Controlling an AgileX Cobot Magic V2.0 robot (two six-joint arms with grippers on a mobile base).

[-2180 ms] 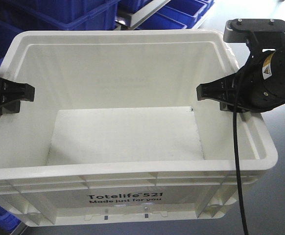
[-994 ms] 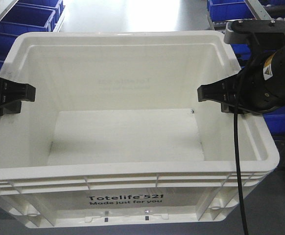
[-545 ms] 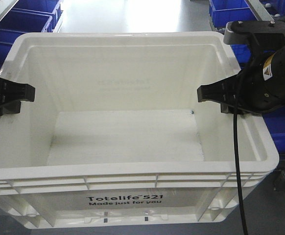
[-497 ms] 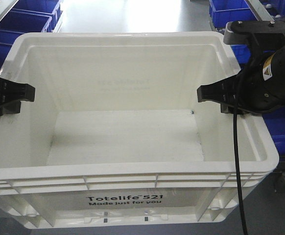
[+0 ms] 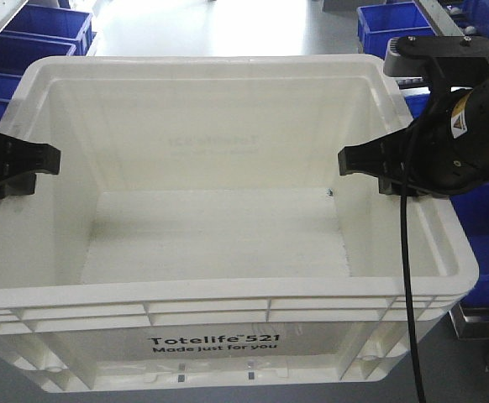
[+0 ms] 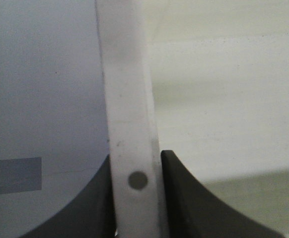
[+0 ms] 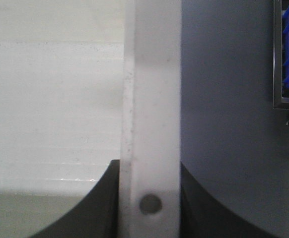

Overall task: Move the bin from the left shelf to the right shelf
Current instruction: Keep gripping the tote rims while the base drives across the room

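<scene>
The bin [image 5: 228, 126] is white plastic, smooth with a soft sheen on the walls, though its floor looks duller and a bit grainy. The print on the front is flat black. The left gripper [image 5: 22, 164] and right gripper [image 5: 391, 172] are black plastic with a slight sheen. The cable [image 5: 406, 277] at right looks like smooth black rubber. The blue bins [image 5: 26, 38] at upper left are glossier plastic. The shelf frame [image 5: 480, 323] at lower right is bare grey metal, and the floor [image 5: 219, 29] up top is polished enough to glare.
</scene>
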